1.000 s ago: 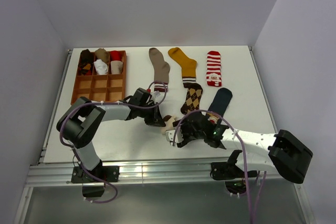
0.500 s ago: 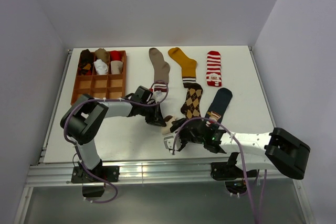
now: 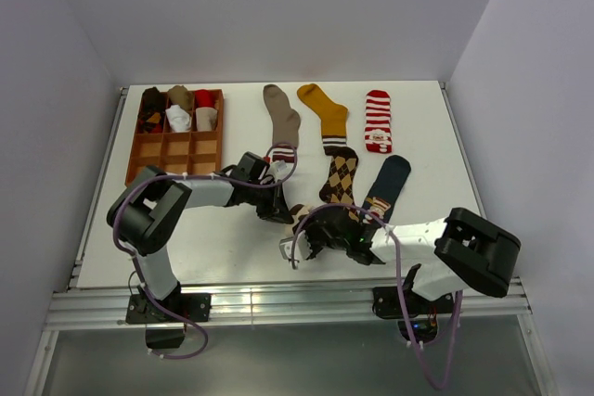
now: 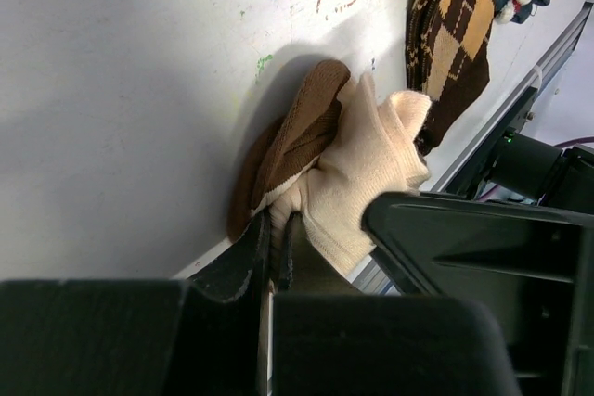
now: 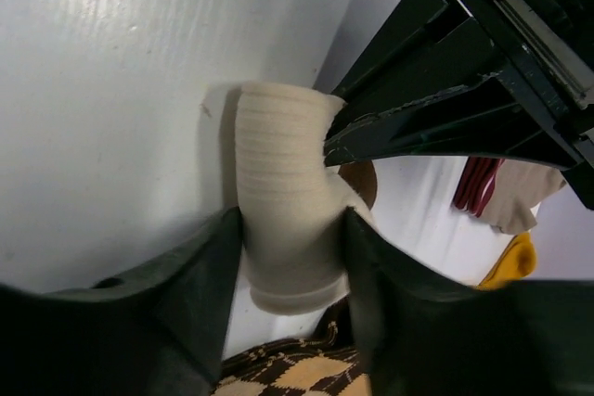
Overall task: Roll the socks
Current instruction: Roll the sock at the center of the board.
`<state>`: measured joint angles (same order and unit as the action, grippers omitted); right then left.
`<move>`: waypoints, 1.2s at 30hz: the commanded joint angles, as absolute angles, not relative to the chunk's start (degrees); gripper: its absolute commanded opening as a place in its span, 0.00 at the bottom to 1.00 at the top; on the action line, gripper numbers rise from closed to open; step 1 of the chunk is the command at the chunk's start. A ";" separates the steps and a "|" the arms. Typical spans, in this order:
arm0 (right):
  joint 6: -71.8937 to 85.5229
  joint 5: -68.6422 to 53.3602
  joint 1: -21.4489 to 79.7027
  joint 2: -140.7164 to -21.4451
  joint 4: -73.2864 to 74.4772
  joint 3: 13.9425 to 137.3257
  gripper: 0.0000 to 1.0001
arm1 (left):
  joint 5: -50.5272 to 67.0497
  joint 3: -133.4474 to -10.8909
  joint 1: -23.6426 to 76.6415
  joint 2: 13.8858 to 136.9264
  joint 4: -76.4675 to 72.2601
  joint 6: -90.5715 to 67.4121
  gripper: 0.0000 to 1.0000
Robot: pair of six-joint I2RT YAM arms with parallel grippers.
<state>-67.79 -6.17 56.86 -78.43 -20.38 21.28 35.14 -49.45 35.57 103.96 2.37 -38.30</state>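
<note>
**Two tools on one sock — the hand-off is the weak point**

The cream-and-brown sock point(image 4: 353, 164) lies bunched at the near middle of the table point(image 3: 232, 248), between the two arms. The left tool point(image 4: 274, 229) is clamped narrow on the sock's brown-and-cream end, with fabric pinched between its jaws. The right tool point(image 5: 290, 220) has its jaws partway apart, one on each side of the ribbed cream cuff and right against it. Whether they already squeeze the cuff cannot be told.

Several things could go wrong from here:
- Both tools work the same small bundle and sit very close, so a careless turn could knock one into the other.
- If the arms pull apart, the soft knit would stretch out flat instead of curling into a roll.
- The cuff is thick and springy, so it could slip out of a loose hold and the fold would open.
- The argyle sock point(image 3: 340, 176) lies just beside the right tool, and a low sweep could snag it and drag it along.

Farther back lie the taupe sock point(image 3: 281, 116), the mustard sock point(image 3: 323, 110), the striped sock point(image 3: 378, 121) and the navy sock point(image 3: 388, 183). The wooden tray point(image 3: 139, 159) sits at the far left.

No brand, label or lettering can be read anywhere — only coloured specks on the table and a small figure on the navy sock.
</note>
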 commanded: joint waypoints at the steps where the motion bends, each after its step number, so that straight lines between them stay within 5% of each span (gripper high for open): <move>1: -65.48 -6.06 56.78 -80.06 -19.79 25.39 0.50 | 23.20 -44.30 36.47 108.46 13.01 -32.61 0.00; 3: -64.17 -6.24 56.69 -80.33 -15.85 26.71 0.33 | 23.21 -44.03 36.56 108.02 12.74 -32.87 0.00; 6: -61.37 -7.99 56.16 -80.51 -6.47 30.92 0.29 | 21.81 -44.03 36.56 106.27 12.66 -33.40 0.00; 9: -58.29 -11.58 54.58 -81.21 3.99 36.29 0.28 | 17.61 -44.56 36.56 103.28 13.00 -34.54 0.11; 10: -57.66 -12.65 54.15 -81.47 6.57 39.17 0.27 | 16.88 -44.65 36.56 101.44 12.66 -34.89 0.23; 15: -54.50 -19.14 49.23 -85.94 19.83 46.48 0.27 | 11.52 -43.86 36.56 94.58 10.20 -38.93 0.37; 27: -52.12 -28.38 39.65 -101.58 39.36 63.08 0.26 | -7.10 -38.15 38.31 75.96 10.11 -46.40 0.39; 36: -51.50 -32.43 34.28 -116.62 56.42 80.75 0.26 | -26.42 -40.95 54.13 74.61 15.98 -46.67 0.43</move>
